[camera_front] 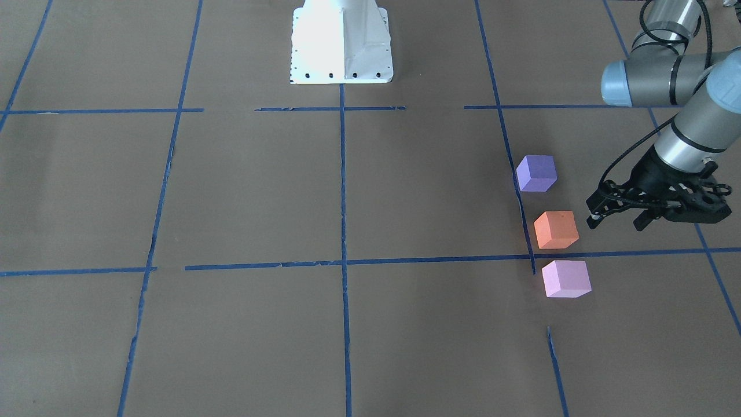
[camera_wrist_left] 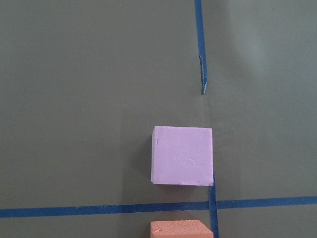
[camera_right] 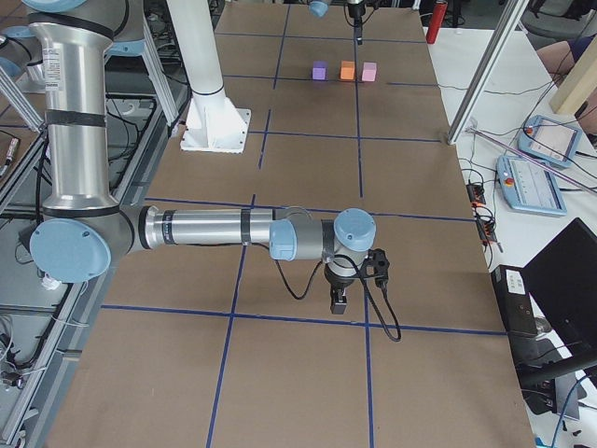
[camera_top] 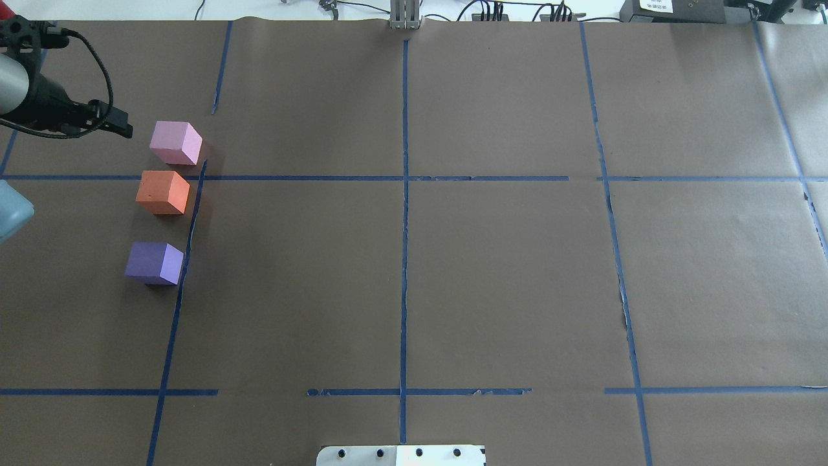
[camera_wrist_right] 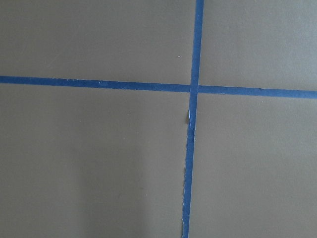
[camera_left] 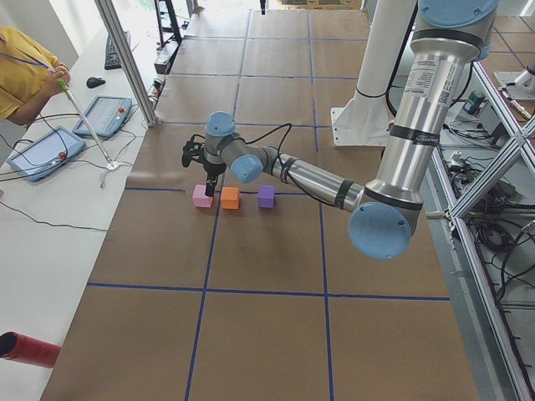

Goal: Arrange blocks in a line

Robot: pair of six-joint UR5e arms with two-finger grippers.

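Observation:
Three blocks stand in a near-straight row beside a blue tape line on the robot's left side. The row runs purple block point(camera_front: 536, 172) point(camera_top: 154, 263), orange block point(camera_front: 556, 229) point(camera_top: 162, 191), pink block point(camera_front: 566, 278) point(camera_top: 174, 142), with small gaps between them. My left gripper point(camera_front: 615, 223) point(camera_top: 123, 129) is open and empty, raised above the table just outward of the orange and pink blocks. The left wrist view shows the pink block point(camera_wrist_left: 182, 154) and the orange block's top edge point(camera_wrist_left: 181, 229). My right gripper point(camera_right: 340, 301) shows only in the exterior right view, far from the blocks; it is empty, but I cannot tell whether it is open.
Brown paper with a blue tape grid point(camera_top: 404, 194) covers the table. The white robot base point(camera_front: 341, 40) stands at the robot's edge. An operator point(camera_left: 25, 75) and control tablets point(camera_left: 46, 152) are at a side table past the far edge.

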